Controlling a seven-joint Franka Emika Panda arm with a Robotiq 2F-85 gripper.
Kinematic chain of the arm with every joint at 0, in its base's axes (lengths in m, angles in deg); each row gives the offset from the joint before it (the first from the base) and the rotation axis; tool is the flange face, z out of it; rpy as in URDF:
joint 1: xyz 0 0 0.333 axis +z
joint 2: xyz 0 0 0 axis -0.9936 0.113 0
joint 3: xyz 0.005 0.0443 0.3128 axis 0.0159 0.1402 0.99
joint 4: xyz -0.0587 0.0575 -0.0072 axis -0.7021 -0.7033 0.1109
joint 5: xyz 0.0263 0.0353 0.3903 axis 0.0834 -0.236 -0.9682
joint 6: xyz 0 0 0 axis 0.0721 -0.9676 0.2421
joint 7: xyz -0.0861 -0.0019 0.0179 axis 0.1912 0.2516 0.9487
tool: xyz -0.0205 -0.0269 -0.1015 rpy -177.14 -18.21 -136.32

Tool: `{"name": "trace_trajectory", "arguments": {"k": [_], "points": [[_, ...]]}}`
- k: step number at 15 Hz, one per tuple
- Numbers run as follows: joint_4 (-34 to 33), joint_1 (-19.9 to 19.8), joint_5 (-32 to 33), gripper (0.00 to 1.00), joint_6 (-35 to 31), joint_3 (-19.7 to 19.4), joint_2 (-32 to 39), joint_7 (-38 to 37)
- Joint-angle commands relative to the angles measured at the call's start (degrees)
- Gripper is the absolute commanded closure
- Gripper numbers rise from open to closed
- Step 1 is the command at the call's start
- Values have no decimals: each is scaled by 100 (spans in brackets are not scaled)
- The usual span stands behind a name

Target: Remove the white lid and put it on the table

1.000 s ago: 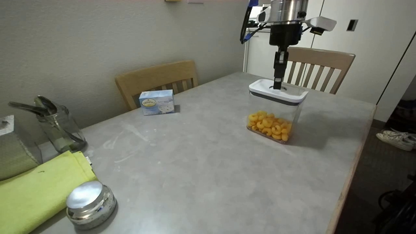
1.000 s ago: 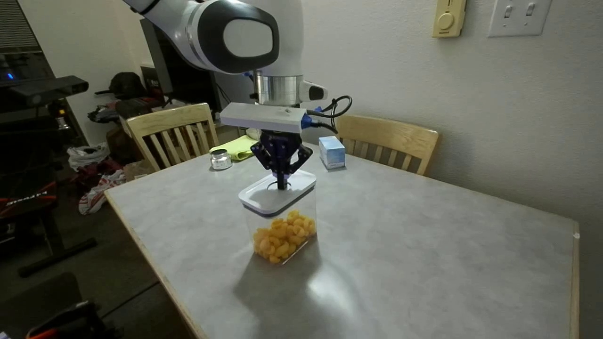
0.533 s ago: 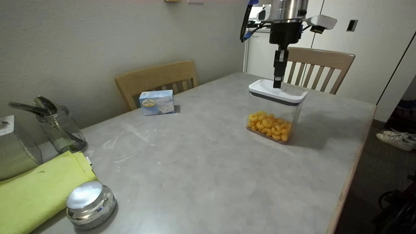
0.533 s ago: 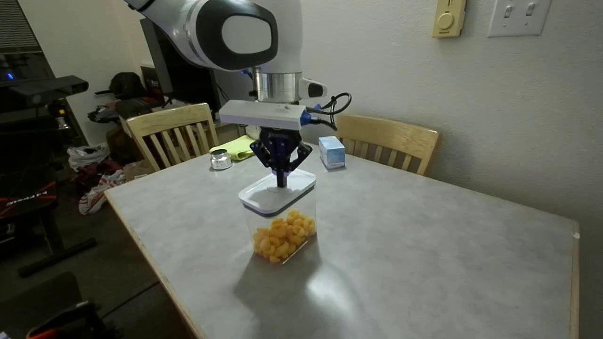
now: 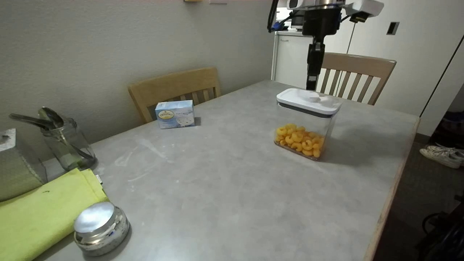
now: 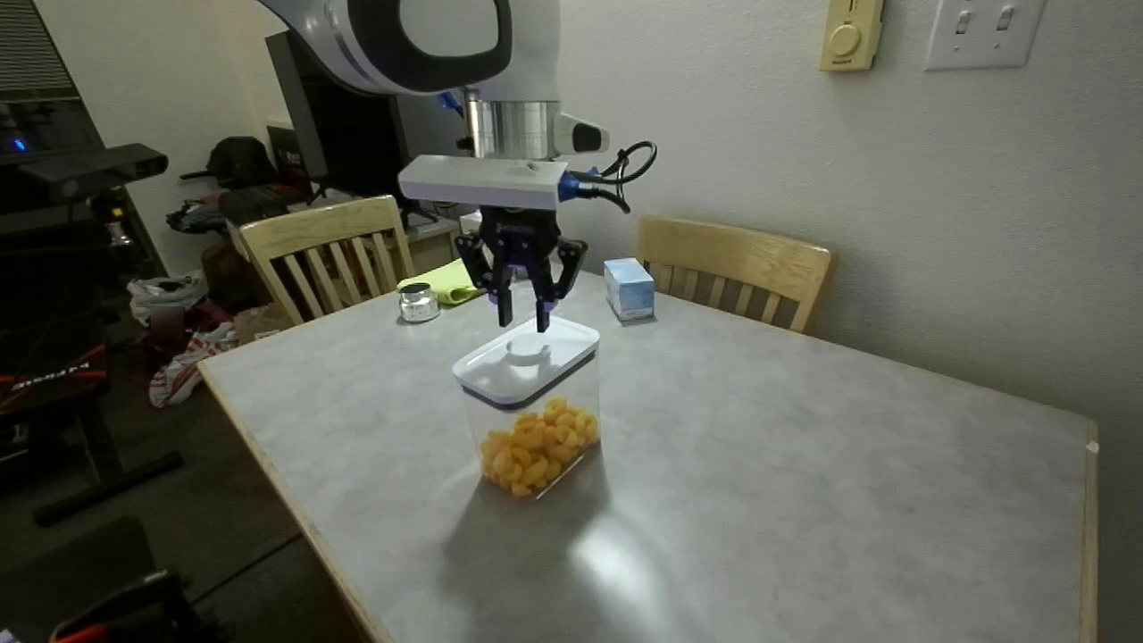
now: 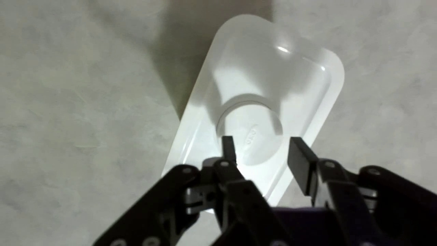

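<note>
The claw (image 6: 524, 325) is spread, hanging just above the white lid (image 6: 518, 373). In an exterior view that lid's sitting on top of the clear container (image 6: 580, 386) with yellow-orange curly bits (image 6: 533, 451) inside, a little left of center frame, container standing upright on the tabletop (image 6: 804, 464).

Fingers (image 7: 304, 164) apart, the gripper (image 7: 264, 152) has the lid (image 7: 249, 82) right in front of it, glossy white, lying aslant and reaching from behind the fingers to well past their tips! And there's the round button (image 7: 251, 141), raised lettering and all, between the tips and just beyond them. Ahead of the tips, a shadow (image 7: 181, 54) spreads off the lid's edge onto the table (image 7: 75, 109), grey on both sides of the gripper.
</note>
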Motion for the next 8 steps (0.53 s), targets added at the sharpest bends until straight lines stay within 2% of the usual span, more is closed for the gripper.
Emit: {"name": "trace_trajectory", "arguments": {"k": [1,2,5,8], "points": [[112,-90,-25,27,260,35,-177,155],[108,-93,-29,17,313,28,-180,145],[85,-88,5,1,463,1,-167,81],[111,-59,147,0,389,-58,-145,-148]]}}
